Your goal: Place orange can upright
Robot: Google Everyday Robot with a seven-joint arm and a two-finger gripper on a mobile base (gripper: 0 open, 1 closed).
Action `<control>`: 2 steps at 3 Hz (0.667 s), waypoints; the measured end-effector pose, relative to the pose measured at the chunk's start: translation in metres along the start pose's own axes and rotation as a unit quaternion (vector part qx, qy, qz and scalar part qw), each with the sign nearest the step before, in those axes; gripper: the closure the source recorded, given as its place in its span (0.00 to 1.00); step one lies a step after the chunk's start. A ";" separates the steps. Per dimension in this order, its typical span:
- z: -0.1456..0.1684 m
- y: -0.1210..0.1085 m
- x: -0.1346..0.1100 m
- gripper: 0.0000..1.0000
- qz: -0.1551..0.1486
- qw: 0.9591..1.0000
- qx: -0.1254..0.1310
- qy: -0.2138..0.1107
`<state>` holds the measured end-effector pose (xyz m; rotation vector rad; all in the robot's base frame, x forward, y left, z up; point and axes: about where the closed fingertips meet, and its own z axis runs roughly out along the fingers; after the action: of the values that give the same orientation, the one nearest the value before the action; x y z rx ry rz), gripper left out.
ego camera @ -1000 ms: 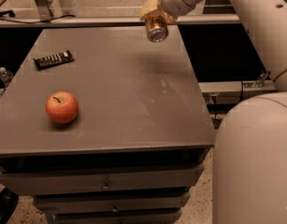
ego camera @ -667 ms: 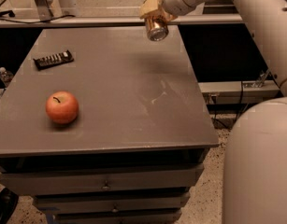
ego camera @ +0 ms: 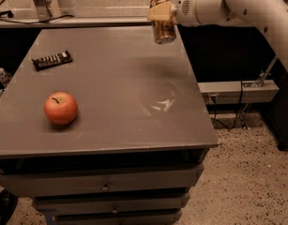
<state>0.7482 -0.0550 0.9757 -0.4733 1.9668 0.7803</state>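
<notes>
Near left on grey table [ego camera: 120, 83]: apple [ego camera: 61, 108]. Farther back, left: flat dark packet [ego camera: 52, 60]. Far right, above table's back edge: orange can [ego camera: 163, 32], clamped at upper body by gripper [ego camera: 161, 14], roughly upright, clear of surface. Likely light, thin-walled, slick, dentable; best gripped mid-side, moderate squeeze.
</notes>
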 end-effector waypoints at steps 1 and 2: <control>-0.013 0.002 0.005 1.00 -0.031 0.998 -0.039 -0.048; -0.011 0.019 0.001 1.00 -0.075 0.994 -0.056 -0.058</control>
<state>0.7294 -0.0484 0.9850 -0.6209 1.7641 0.8056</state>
